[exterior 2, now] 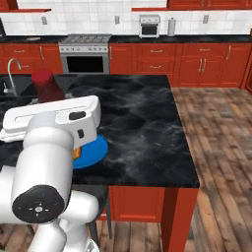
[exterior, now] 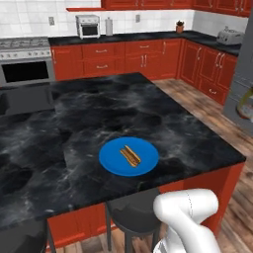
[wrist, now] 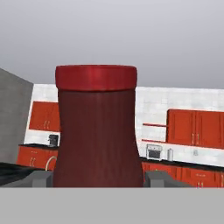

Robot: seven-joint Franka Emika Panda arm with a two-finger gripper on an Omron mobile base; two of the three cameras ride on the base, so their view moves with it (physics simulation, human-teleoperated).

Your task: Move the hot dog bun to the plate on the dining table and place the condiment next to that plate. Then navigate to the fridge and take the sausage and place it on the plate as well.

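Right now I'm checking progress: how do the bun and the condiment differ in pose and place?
The bun lies flat on the blue plate; the condiment stands upright between the gripper's fingers, off the table. The bun is tan-orange and elongated; the condiment is dark red, capped and bulkier. The bun looks delivered; the condiment is not yet set down.

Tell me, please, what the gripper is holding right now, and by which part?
The gripper holds the condiment bottle by the lower part of its brownish-red body, one finger on each side, well below the dark red cap.
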